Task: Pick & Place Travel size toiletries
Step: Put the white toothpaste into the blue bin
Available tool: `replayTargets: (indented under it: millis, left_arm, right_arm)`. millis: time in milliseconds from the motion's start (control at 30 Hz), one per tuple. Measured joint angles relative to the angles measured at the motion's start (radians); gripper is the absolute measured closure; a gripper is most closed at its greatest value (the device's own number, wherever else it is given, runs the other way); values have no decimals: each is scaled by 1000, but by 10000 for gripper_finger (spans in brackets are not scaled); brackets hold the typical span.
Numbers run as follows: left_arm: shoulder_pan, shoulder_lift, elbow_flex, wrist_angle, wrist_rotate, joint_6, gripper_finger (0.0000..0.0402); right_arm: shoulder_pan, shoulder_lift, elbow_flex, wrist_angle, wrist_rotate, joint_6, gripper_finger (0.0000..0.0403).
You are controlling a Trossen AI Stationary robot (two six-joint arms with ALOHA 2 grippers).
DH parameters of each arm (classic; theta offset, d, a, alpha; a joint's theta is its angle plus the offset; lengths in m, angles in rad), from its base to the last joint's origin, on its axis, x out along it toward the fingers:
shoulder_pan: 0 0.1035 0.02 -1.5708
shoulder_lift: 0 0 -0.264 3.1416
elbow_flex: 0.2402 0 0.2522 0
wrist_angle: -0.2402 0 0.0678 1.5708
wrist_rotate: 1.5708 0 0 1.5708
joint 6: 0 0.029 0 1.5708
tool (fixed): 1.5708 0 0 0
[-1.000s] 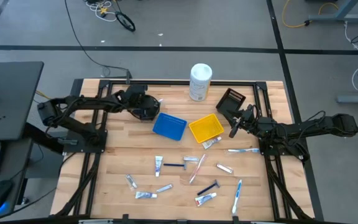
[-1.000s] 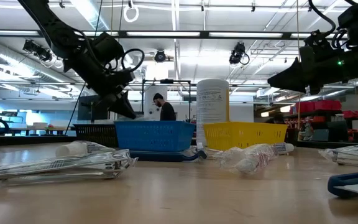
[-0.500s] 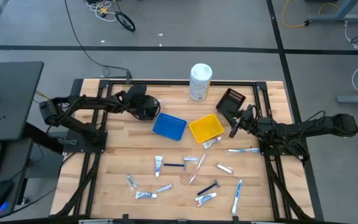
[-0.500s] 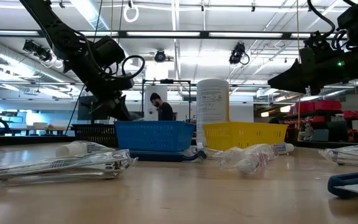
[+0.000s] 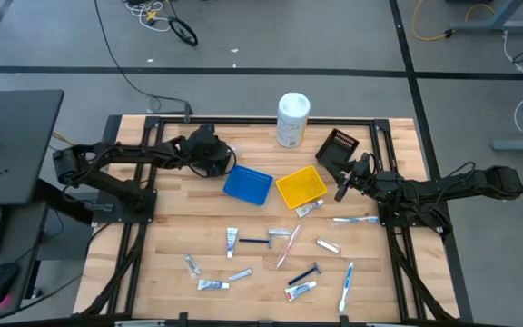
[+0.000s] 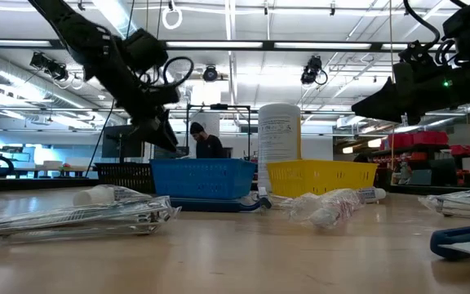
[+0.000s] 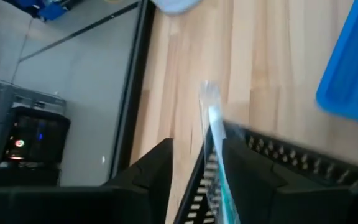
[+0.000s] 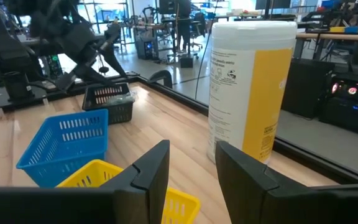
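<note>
The travel size toiletries (image 5: 280,250), small tubes, toothbrushes and razors, lie scattered on the table's near half. One wrapped toothbrush (image 7: 212,127) stands between the fingers of my left gripper (image 7: 194,146), which is open over the slotted rim of a black bin (image 7: 291,163) at the far left. My left gripper (image 5: 225,165) slants down beside the blue bin (image 5: 247,184). My right gripper (image 5: 340,192) hovers open and level by the yellow bin (image 5: 301,186), with nothing between its fingers (image 8: 151,165). My left gripper has the wrapped toothbrush in its gap, lying along the inner side of one finger (image 7: 238,158). The toothbrush's free end (image 7: 207,90) sticks out past the fingertips over the bin's rim. Whether the finger touches it, I cannot tell.
A large white canister (image 5: 292,119) stands at the far edge. A second black bin (image 5: 337,147) sits at the far right behind my right gripper. A dark metal frame runs around the table. Beyond the table, in the low view, a person (image 6: 202,140) works at a desk.
My left gripper has risen a little over the black bin and swung slightly toward the blue bin. My right arm has kept still.
</note>
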Motion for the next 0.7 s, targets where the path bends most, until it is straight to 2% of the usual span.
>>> replayTargets:
  millis: [67,133,333,467,567,700]
  left_arm:
    - [-40,-19,21,-54,-1,-54,246]
    - [-85,-41,42,-120,42,-123,243]
    - [-216,-96,83,-198,288,-381,246]
    - [-299,-110,83,-199,449,-467,249]
    - [-361,-105,83,-198,488,-571,249]
    - [-449,-102,82,-199,479,-676,240]
  right_arm:
    - [0,0,0,-4,0,1,263]
    - [0,0,0,-9,0,2,263]
    - [0,0,0,-8,-1,2,263]
    - [0,0,0,-11,-1,2,263]
    - [0,0,0,-21,-2,2,263]
    - [0,0,0,-42,-1,34,263]
